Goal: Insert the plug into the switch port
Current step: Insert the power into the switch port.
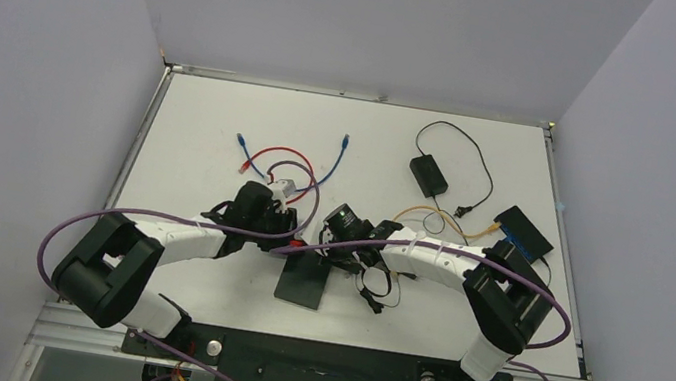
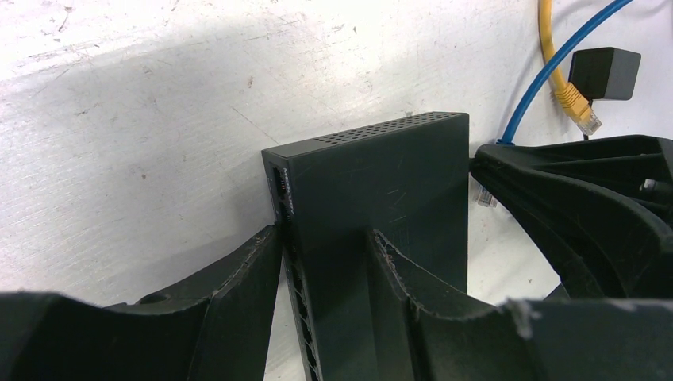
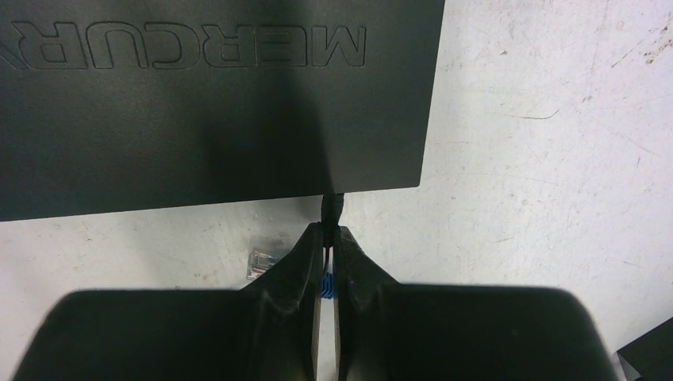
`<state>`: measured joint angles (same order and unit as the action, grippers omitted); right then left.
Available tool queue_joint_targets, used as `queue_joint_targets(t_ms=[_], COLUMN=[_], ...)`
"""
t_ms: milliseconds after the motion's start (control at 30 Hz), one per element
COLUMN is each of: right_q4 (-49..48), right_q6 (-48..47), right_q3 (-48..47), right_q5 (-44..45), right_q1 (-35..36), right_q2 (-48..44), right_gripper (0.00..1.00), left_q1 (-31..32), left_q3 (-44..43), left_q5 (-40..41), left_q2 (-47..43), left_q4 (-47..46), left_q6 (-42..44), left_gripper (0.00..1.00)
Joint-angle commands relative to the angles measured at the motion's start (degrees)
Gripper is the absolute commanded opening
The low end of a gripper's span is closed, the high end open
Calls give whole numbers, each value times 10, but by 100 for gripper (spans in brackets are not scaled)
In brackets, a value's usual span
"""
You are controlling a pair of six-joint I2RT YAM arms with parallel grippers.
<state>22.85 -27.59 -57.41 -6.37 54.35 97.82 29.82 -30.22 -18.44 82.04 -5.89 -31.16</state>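
The black switch [image 1: 303,281] lies between the two arms. My left gripper [image 2: 324,234] straddles one end of the switch [image 2: 381,182]. One finger [image 2: 238,294] touches the side that carries the row of ports [image 2: 284,208], and the other finger lies on the broad face. My right gripper [image 3: 328,228] is shut on a thin black power plug [image 3: 332,205]. The plug's dark tip meets the switch [image 3: 214,103] at the edge opposite the ports. The blue boot [image 3: 326,286] of a cable on the table shows between the fingers. In the top view the right gripper [image 1: 341,257] sits at the switch's right side.
A loose clear plug [image 3: 266,260] lies on the table beside my right fingers. A yellow cable's plug [image 2: 578,103] and a black power adapter [image 1: 429,173] lie further back. Red and blue cables [image 1: 268,155] lie at the back left, and another black box [image 1: 524,232] at the right.
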Motion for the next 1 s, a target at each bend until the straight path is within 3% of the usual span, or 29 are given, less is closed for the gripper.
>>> queue_joint_targets(t_ms=[0, 967], right_q4=[-152, -343], right_q6=[19, 120], right_q3=[-27, -2], right_q5=[-62, -98], right_q1=[9, 10], right_q2=[-32, -67], right_gripper=[0, 0], left_q1=[35, 86], left_q3=[-7, 68], left_q5=[-45, -53], left_q2=[12, -42], left_q4=[-33, -90], left_q6=[-2, -67], left_gripper=[39, 38])
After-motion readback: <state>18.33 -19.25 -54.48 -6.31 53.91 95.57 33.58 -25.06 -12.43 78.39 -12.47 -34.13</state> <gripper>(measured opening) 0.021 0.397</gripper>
